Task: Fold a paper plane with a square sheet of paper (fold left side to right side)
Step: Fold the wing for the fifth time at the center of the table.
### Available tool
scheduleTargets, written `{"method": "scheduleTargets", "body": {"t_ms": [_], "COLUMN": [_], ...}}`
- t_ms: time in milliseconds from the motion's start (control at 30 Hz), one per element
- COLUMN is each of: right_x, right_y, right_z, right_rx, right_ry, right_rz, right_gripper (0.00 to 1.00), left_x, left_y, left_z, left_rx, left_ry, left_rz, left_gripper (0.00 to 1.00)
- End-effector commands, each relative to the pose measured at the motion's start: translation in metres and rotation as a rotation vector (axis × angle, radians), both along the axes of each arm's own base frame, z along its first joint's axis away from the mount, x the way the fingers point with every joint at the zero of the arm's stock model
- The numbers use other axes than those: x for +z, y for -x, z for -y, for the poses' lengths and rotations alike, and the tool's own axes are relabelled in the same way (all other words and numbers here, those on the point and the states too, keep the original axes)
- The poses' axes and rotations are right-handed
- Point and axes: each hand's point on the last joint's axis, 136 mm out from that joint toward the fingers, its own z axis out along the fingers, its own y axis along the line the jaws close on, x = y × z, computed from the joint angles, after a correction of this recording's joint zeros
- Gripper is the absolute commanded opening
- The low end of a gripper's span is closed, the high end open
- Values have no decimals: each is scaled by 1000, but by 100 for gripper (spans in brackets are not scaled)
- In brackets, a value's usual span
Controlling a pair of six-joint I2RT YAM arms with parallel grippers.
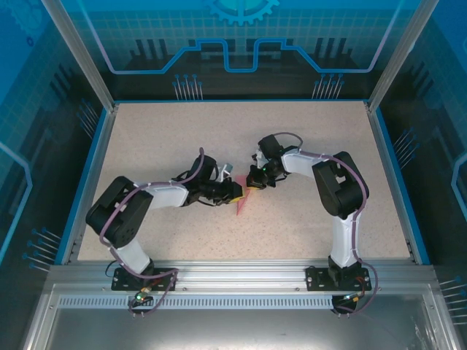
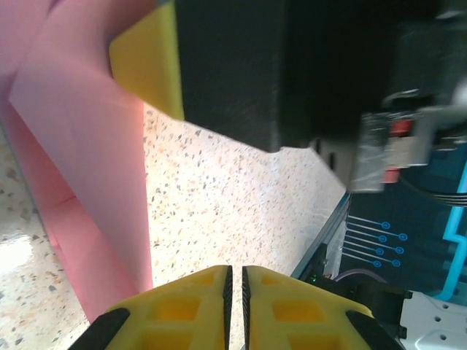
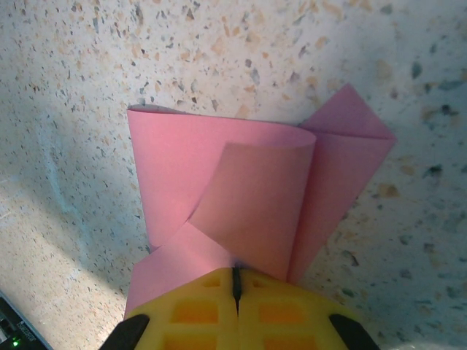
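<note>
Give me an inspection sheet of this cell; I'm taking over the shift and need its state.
Surface: speckled beige table, no marks seen.
Job's things: pink paper, partly folded, flaps overlapping and one curled, lying mid-table between the arms.
Clutter: nothing seen.
Grippers: right gripper shut on the pink paper's near edge; left gripper slightly open, nothing seen between its fingers, the paper just beside it.
Cables: purple cable runs along the left arm, another along the right arm; loops at both bases, none on the paper.
Surroundings: blue printed walls and metal frame posts enclose the table.
</note>
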Motion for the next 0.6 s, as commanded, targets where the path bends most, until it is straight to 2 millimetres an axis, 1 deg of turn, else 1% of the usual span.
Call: {"method": "scheduleTargets", "body": {"t_ms": [0,100,233,400,567], "right_x": [-35,-35,-36,-36,-36], "right_y": [29,29,29,28,28], "right_z": [14,14,16,16,16], "right_rx": [11,14,17,20,21], "right_ry": [91,92,101,107,109], "right_rz": [-116,-116,-115,-114,-115], "right_gripper": [5,5,5,5,5], "left_x": [-3,-16,-31,-41,-49], "left_y": [2,5,9,14,17], "left_z": [12,14,11,7,8], "left_rx": [-28,-34,-31,-30,-39], "left_ry": [15,-9,-45,-72,-82], "left_rz": [-50,-82,-112,-134,-152], "left_gripper": [15,15,15,15,15]}}
